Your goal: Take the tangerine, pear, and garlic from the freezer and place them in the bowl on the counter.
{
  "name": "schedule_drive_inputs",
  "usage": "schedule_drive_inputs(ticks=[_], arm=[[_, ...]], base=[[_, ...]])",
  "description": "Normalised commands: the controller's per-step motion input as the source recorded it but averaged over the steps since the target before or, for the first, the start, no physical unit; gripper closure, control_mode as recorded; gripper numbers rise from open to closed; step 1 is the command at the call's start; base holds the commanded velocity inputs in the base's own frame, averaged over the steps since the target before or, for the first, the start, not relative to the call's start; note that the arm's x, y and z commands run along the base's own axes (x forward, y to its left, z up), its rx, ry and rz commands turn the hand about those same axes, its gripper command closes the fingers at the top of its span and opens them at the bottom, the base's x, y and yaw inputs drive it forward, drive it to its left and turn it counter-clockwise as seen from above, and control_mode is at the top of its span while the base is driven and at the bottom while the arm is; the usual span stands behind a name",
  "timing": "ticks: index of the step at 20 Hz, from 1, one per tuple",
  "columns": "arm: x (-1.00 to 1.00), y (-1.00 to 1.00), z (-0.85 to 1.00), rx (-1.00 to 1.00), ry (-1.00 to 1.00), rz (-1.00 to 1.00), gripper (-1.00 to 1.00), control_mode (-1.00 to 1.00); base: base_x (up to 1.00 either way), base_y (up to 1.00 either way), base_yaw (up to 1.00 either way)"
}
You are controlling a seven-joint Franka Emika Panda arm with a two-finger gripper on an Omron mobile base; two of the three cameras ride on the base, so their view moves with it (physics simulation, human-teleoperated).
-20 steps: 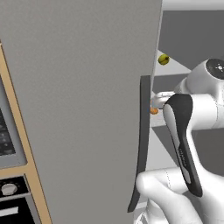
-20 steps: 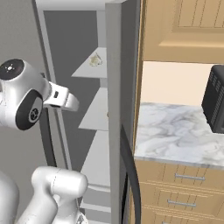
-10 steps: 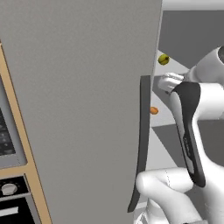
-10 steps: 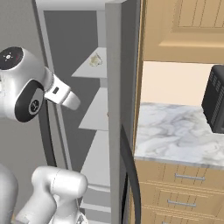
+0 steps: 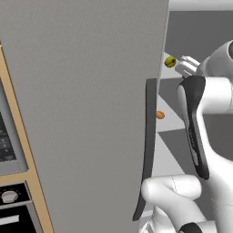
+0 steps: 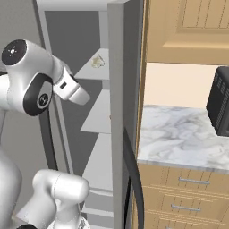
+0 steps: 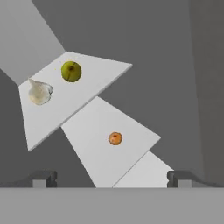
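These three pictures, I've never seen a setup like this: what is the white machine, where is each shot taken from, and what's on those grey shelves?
The white machine is a robot arm on a base that drives, in a simulated kitchen. Two cameras ride on the base behind it, left and right, and both look at an open freezer with pale shelves. The third camera sits on the hand and looks along the gripper, whose two dark fingertips stand wide apart at the bottom with nothing held between them. In the hand view, a pear and a garlic bulb lie on one shelf, and a tangerine on the shelf next to it. The right view also shows the marbled counter beside the freezer.
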Motion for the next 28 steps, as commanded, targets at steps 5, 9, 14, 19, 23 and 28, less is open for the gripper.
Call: schedule_drive_inputs(ticks=[5, 9, 14, 19, 23, 28], arm=[[0.24, -0.18, 0.23, 0.20, -0.16, 0.03, -1.00, -1.00], [0.40, -0.01, 0.08, 0.00, -0.03, 0.00, -1.00, -1.00], [0.61, -0.03, 0.07, 0.00, 0.06, 0.03, -1.00, -1.00], [0.46, -0.21, 0.14, 0.03, 0.05, 0.02, -1.00, -1.00], [0.48, -0.12, 0.04, 0.01, 0.10, 0.02, -1.00, -1.00], [0.36, -0.05, 0.00, 0.00, 0.09, 0.02, -1.00, -1.00]], base=[[0.00, 0.00, 0.00], [0.00, 0.00, 0.00], [0.00, 0.00, 0.00], [0.00, 0.00, 0.00], [0.00, 0.00, 0.00], [0.00, 0.00, 0.00]])
